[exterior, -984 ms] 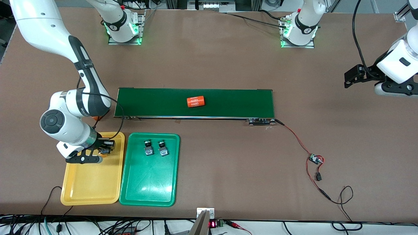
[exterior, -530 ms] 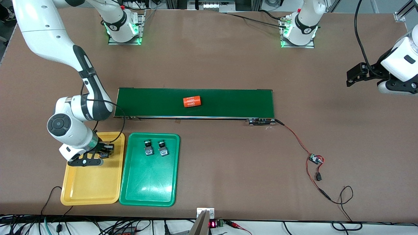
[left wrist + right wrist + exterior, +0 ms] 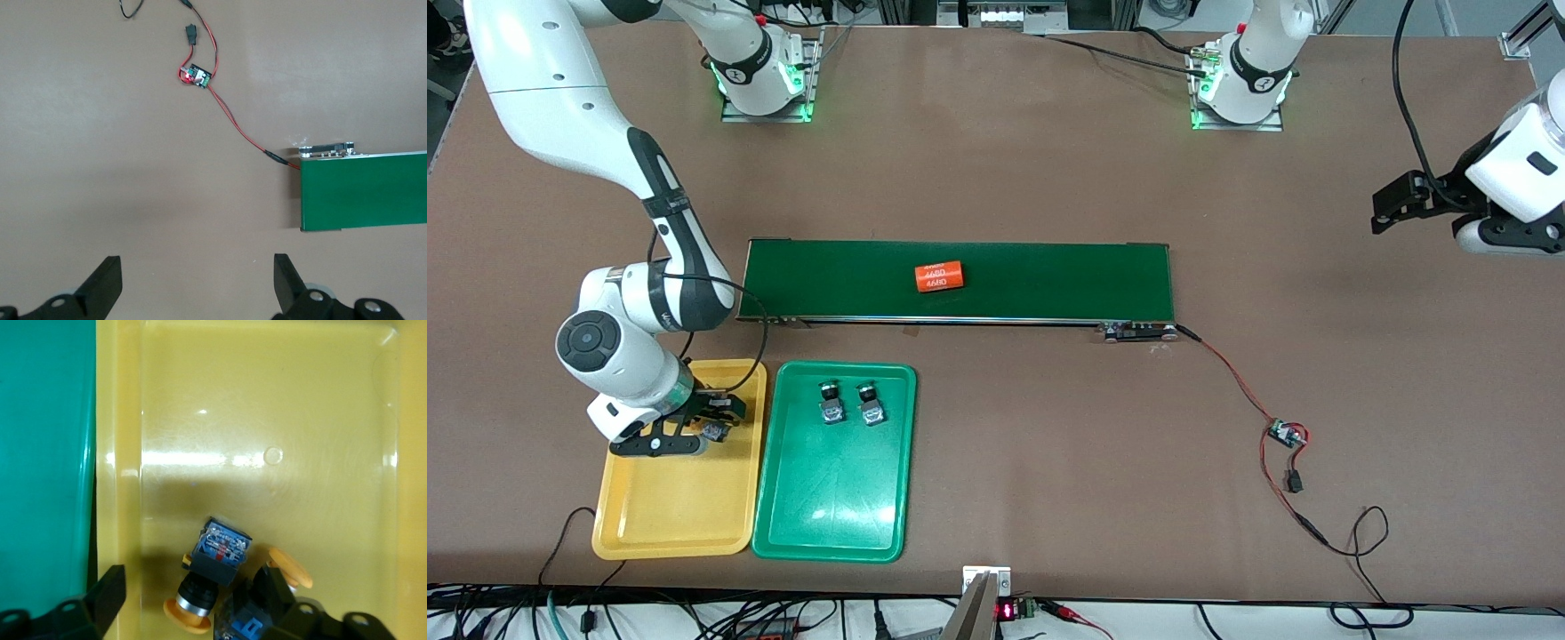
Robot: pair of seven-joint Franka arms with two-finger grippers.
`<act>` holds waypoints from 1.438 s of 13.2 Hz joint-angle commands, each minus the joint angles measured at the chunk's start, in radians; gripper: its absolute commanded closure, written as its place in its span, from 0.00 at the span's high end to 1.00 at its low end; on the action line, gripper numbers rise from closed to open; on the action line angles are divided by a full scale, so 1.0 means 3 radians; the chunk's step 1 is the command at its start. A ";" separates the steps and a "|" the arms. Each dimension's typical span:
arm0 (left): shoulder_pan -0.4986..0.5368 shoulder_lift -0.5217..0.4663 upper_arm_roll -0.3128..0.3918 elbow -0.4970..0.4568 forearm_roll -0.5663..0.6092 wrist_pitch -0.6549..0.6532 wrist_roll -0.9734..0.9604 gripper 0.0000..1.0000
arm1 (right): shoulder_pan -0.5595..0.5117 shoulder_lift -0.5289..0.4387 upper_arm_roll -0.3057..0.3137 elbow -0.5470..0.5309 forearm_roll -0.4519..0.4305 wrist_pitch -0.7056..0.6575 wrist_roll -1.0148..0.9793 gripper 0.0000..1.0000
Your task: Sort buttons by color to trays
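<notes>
My right gripper (image 3: 715, 419) hangs low over the yellow tray (image 3: 676, 507), at the end nearest the conveyor belt. It is open. In the right wrist view two yellow-capped buttons lie on the yellow tray (image 3: 267, 420). One button (image 3: 217, 555) lies free between the jaws of my right gripper (image 3: 190, 590). The other button (image 3: 291, 568) is partly hidden by one finger. Two green-capped buttons (image 3: 831, 402) (image 3: 869, 402) lie side by side in the green tray (image 3: 827, 507). My left gripper (image 3: 1392, 206) (image 3: 197, 280) waits open and empty over bare table.
A long dark-green conveyor belt (image 3: 1049, 280) carries an orange cylinder (image 3: 940, 277) with white print. A red-and-black wire runs from the belt's end (image 3: 373, 193) to a small circuit board (image 3: 1285, 434) (image 3: 195, 75). The green tray's side (image 3: 40, 453) adjoins the yellow tray.
My right gripper has opened and let a yellow-capped button go into the yellow tray. The orange cylinder has moved along the belt toward the right arm's end. My left gripper shifted slightly sideways.
</notes>
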 commanded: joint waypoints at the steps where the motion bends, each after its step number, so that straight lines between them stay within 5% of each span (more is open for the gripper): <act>1: 0.0154 -0.0184 -0.0017 -0.0212 -0.0165 0.0080 0.0174 1.00 | 0.0008 -0.0147 0.0019 -0.0024 -0.0023 -0.0142 -0.0023 1.00; 12: 0.0134 -0.0067 -0.0027 -0.0023 -0.0099 -0.0079 0.0175 1.00 | 0.0003 -0.1619 -0.0027 -0.0034 0.0325 -0.2227 -0.0044 1.00; 19: 0.0154 -0.0066 -0.0022 -0.0028 -0.0099 -0.0140 0.0211 1.00 | -0.0002 -0.2320 -0.0155 -0.0080 0.0340 -0.2924 -0.0136 1.00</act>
